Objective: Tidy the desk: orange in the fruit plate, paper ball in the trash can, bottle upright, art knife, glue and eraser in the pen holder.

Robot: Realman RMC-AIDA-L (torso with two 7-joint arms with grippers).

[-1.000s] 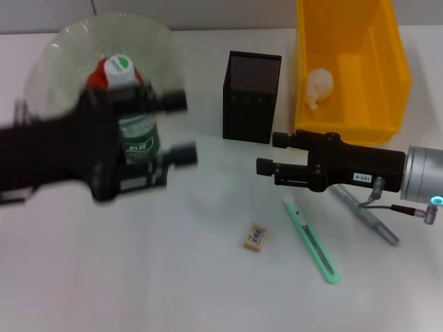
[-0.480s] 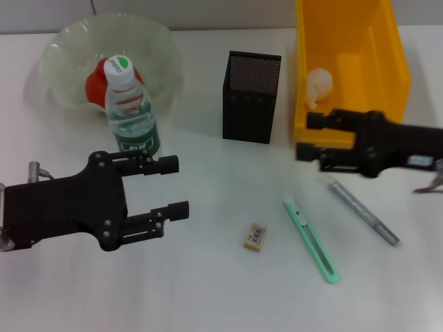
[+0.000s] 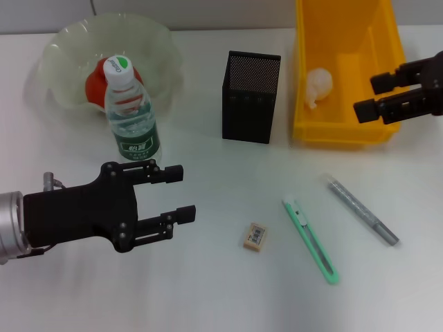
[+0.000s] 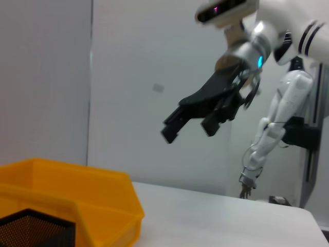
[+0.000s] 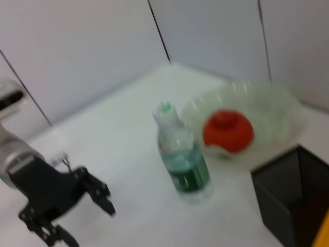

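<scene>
White desk top spreads under both my arms, with a pale wall behind it. On it three things are not yet put away. Nearest my left claw is the small tan rectangular eraser (image 3: 255, 236) with its barcode label up, lying flat with its long axis slightly tilted away from me. Just to its right lies the slim green plastic art knife (image 3: 310, 239), long axis running diagonally, its far end toward the square black mesh pen holder (image 3: 251, 97) and its near end toward my right. Farther right, roughly parallel to it and apart from it, lies the grey stick-shaped glue pen (image 3: 362, 209).

Those three lie flat because nothing has lifted them; I judge they are what remains of the job. The clear plastic water bottle (image 3: 131, 115) with the green label stands upright, cap up, just in front of the wide pale green scalloped fruit plate (image 3: 64, 52), where the red-orange orange (image 3: 95, 82) sits. The lumpy white paper ball (image 3: 319, 86) lies inside the big yellow plastic trash can (image 3: 348, 70).

My left gripper (image 3: 176, 193) hangs low over the desk in front of the bottle, fingers spread and holding nothing, pointing toward the eraser. I judge it well placed to reach there next. My right gripper (image 3: 374, 96) is lifted beside the trash can's right wall, fingers parted and bare too.
</scene>
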